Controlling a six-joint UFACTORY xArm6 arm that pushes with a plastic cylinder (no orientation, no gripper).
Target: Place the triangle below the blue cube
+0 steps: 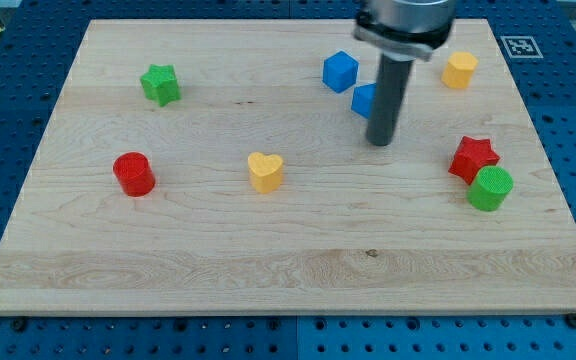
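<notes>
The blue cube [340,71] sits near the view's top, right of centre. A second blue block, the triangle [364,99], lies just below and to the right of it, partly hidden behind my rod. My tip [379,142] rests on the board just below and slightly right of the triangle, close to it; I cannot tell if it touches.
A green star [160,84] is at upper left, a red cylinder [133,173] at left, a yellow heart [265,171] near centre. A yellow hexagon block [459,70] is at upper right. A red star [473,158] and green cylinder [490,188] sit together at right.
</notes>
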